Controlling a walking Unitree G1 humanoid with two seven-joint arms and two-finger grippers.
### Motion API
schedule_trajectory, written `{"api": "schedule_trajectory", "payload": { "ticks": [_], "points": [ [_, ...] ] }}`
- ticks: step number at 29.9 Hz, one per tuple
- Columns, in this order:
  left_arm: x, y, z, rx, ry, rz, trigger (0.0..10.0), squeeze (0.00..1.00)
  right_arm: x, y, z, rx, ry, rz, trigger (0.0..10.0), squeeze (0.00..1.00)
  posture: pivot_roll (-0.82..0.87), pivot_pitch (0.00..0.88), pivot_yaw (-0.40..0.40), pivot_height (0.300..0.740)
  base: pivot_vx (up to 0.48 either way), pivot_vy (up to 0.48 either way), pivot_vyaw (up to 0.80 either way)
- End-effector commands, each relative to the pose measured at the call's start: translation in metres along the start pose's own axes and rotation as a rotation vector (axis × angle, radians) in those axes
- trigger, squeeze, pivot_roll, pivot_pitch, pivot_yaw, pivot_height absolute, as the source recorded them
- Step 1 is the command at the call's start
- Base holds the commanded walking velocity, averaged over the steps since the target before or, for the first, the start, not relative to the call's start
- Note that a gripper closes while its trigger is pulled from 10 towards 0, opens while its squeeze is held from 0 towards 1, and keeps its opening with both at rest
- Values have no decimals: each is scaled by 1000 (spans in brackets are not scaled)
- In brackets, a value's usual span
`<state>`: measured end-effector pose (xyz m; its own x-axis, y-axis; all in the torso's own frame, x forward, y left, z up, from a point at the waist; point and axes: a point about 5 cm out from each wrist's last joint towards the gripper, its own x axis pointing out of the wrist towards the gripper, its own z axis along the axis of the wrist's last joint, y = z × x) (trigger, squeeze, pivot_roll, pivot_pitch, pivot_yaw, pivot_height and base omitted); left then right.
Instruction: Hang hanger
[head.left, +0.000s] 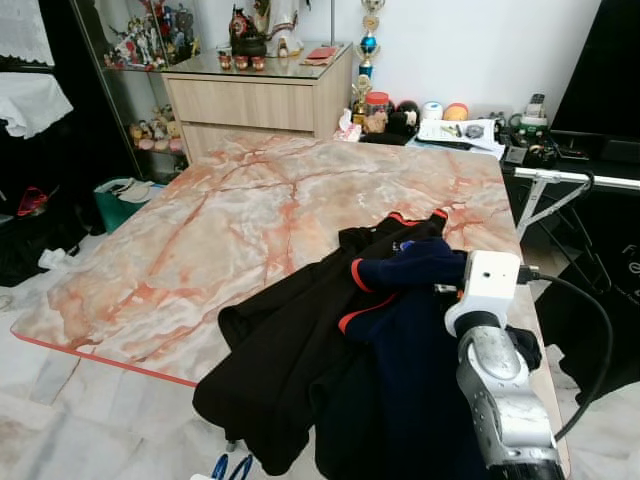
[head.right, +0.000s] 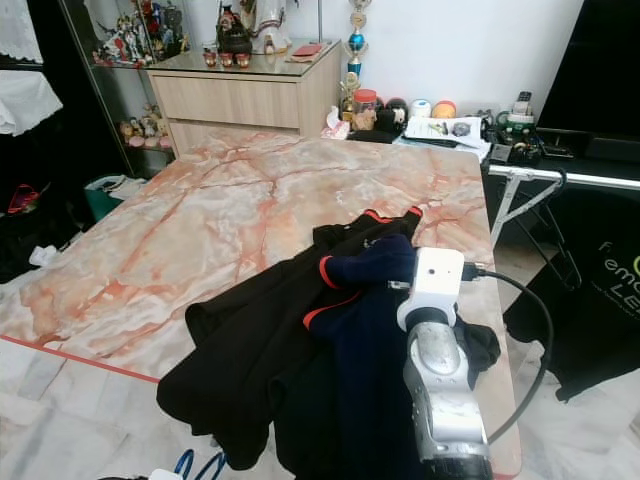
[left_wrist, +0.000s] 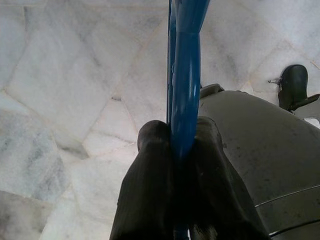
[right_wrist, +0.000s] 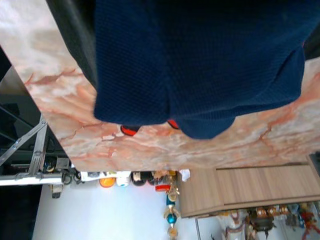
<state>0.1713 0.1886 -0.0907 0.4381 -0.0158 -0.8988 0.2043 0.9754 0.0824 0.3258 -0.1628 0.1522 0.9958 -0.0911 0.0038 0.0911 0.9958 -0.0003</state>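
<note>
- While the left gripper (left_wrist: 182, 150) hangs low over the pale marble floor (left_wrist: 65, 100), its two black fingers (left_wrist: 147, 185) are clamped on the blue hanger (left_wrist: 185, 75), whose bar runs straight out from between the fingertips.
- In the head views, blue loops of that hanger (head.left: 232, 467) peek out just below the near table edge, under the hanging clothes.
- The right arm (head.left: 500, 380) reaches forward above the near right corner of the marble table (head.left: 230, 220). Its fingers are hidden behind the wrist, so it cannot be told whether that hand is clenched or released.
- Directly ahead of the right wrist lies a navy garment with red trim (right_wrist: 200, 65), and beside it a black garment (head.left: 290, 340) drapes over the table edge.
- Beyond the far table edge stands a wooden cabinet (head.left: 255, 100).
</note>
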Motion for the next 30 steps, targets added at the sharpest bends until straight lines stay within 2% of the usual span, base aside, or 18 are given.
{"api": "schedule_trajectory", "payload": {
  "ticks": [1,5,8,9,11,12,13,14,15,17,18,19,20,22,24,26,29,30],
  "points": [
    [0,2,-2,23,9,2,10000,0,3,-1,12,8,-31,-7,10000,1000,30,14,39,740,0,0,0],
    [0,2,-2,26,11,0,10000,0,13,0,24,-55,-47,10,10000,1000,25,17,42,740,0,0,0],
    [0,2,-2,27,11,1,10000,0,22,0,35,-159,-76,30,10000,1000,27,17,44,740,0,0,0],
    [0,2,-2,28,11,3,10000,0,27,0,41,-246,-79,42,10000,1000,27,17,44,740,0,0,0],
    [0,2,-3,29,12,5,10000,0,28,0,43,-307,-86,51,10000,1000,27,17,44,740,0,0,0],
    [0,2,-3,31,13,6,10000,0,29,0,48,-415,-117,65,10000,929,27,17,44,740,0,0,0],
    [0,2,-3,30,13,6,10000,0,29,0,49,-441,-126,74,10000,898,27,21,46,740,0,0,0],
    [0,2,-3,29,14,6,10000,0,28,1,49,-422,-119,88,10000,114,27,21,46,740,0,0,0],
    [0,3,-3,31,15,6,10000,0,26,0,46,-406,-86,87,10000,0,27,21,46,740,0,0,0],
    [0,2,-3,31,15,6,10000,0,24,-3,37,-385,-15,73,10000,0,27,21,46,740,0,0,0],
    [0,2,-3,30,16,5,10000,0,20,-7,26,-297,71,55,10000,0,27,21,46,740,0,0,0],
    [0,2,-3,30,16,5,10000,0,20,-7,26,-297,71,55,10000,0,27,21,46,740,0,0,0],
    [0,2,-3,31,17,5,10000,0,13,-9,13,-232,152,62,10000,0,21,26,45,740,0,0,0],
    [-1,2,-3,32,18,4,10000,0,4,-9,0,-308,190,111,10000,0,21,26,45,740,0,0,0],
    [0,2,-3,33,18,3,10000,0,-7,-8,-10,-413,207,164,10000,0,23,28,47,740,0,0,0],
    [-1,3,-3,34,18,3,10000,0,-11,-9,-9,-439,189,180,10000,0,22,29,47,740,0,0,0],
    [-1,3,-3,35,18,4,10000,0,-12,-10,3,-437,114,176,10000,0,21,28,47,740,0,0,0],
    [-1,3,-3,36,19,5,10000,0,-12,-10,11,-391,72,171,10000,0,22,26,47,740,0,0,0]
  ]
}}
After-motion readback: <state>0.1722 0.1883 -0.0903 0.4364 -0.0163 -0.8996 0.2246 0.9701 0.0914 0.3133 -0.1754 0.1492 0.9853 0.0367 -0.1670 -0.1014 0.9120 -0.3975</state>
